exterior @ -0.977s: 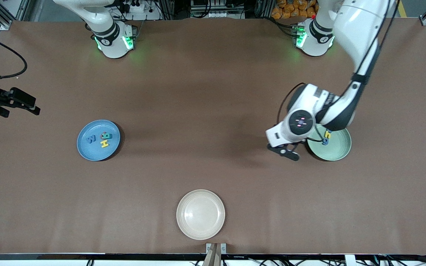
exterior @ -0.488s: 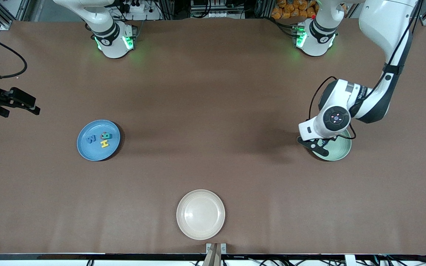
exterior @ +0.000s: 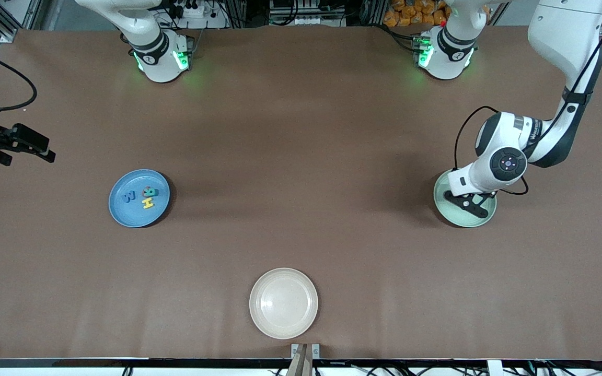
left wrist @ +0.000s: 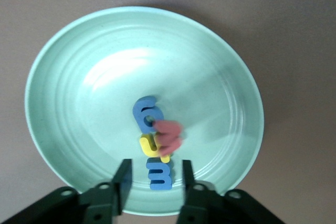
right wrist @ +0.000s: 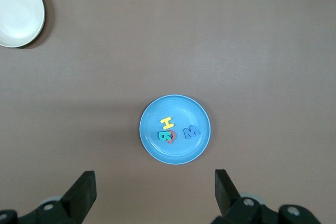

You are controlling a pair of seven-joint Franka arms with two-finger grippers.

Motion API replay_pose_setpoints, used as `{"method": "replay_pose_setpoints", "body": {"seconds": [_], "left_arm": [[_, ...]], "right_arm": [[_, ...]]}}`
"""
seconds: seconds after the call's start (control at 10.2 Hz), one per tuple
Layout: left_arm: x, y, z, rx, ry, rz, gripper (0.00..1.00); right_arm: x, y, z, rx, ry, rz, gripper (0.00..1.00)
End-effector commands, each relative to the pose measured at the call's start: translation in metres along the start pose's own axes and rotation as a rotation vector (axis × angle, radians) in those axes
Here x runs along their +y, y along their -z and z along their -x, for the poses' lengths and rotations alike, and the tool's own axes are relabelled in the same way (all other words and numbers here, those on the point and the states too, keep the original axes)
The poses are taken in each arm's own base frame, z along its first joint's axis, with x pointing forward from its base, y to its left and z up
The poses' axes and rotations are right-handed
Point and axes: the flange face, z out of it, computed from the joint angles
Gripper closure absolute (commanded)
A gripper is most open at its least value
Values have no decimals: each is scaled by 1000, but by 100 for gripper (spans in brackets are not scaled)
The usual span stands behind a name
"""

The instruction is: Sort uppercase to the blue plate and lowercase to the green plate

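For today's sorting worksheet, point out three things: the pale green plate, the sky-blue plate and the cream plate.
Pale green plastic plate (left wrist: pixel 68 66), left wrist view, bare inner floor.
Sky-blue plastic plate (exterior: pixel 128 214), front view, bare floor near the rim.
Cream plastic plate (exterior: pixel 283 303), front view, centre.

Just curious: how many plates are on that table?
3: a blue plate toward the right arm's end, a green plate toward the left arm's end, and a cream plate nearest the front camera.

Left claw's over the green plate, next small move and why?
Probably lift the left claw straight up: its fingers stand apart over the pale green plastic plate, and the red foam letter lies free among the other small letters there.
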Motion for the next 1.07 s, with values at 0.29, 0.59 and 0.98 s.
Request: {"method": "replay_pose_setpoints", "body": {"seconds": [0.29,0.59,0.98], "left_arm": [[-71,130,2,138,242,66,0],[-112,197,12,268,384,123,0],[-120,268,39,290,472,131,0]], "right_arm": [[5,9,2,7,-15,-16,0],[4,12,3,10,-11,-16,0],[0,38,17,-20,-6,-12,0]]}}
